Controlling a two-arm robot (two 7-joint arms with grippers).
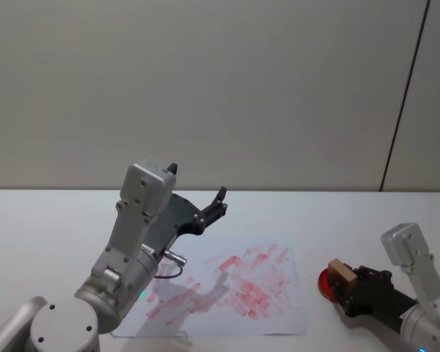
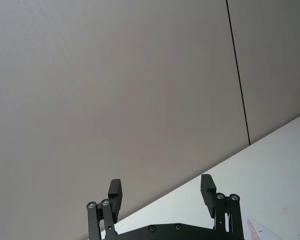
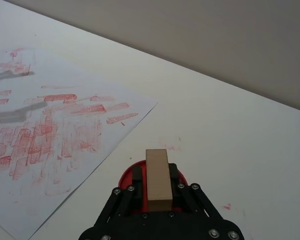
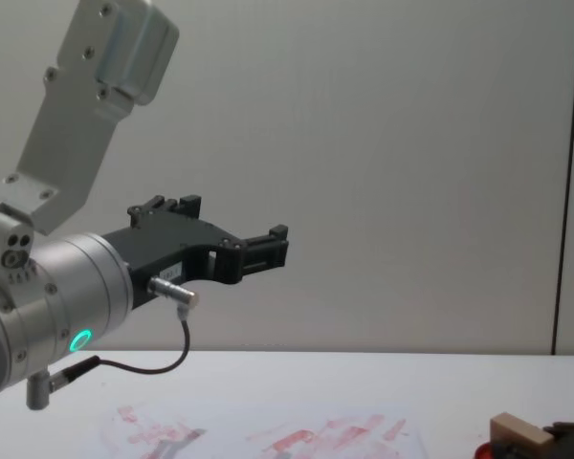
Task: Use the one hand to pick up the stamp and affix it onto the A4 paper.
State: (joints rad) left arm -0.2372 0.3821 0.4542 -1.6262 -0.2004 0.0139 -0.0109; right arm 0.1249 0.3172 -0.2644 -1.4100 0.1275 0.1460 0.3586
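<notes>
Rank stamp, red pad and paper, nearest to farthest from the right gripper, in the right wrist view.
1. Stamp, clamped in the right gripper.
2. Red pad, just under the stamp.
3. Paper, on the table, toward the robot's left.
Left gripper hangs open, raised.

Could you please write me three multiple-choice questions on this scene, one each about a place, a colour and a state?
1. Where is the stamp?
A. flat on the paper
B. in the right gripper, at the red ink pad
C. in the left gripper

2. What colour are the marks on the paper?
A. red
B. blue
C. green

3. How are the left gripper's jaws?
A. shut on the stamp
B. shut on nothing
C. open, holding nothing

Answers:
1 B, the stamp stands between the right gripper's jaws at the ink pad, beside the paper.
2 A, red smears cover the paper.
3 C, the left wrist view shows a wide gap between the jaws.
</notes>
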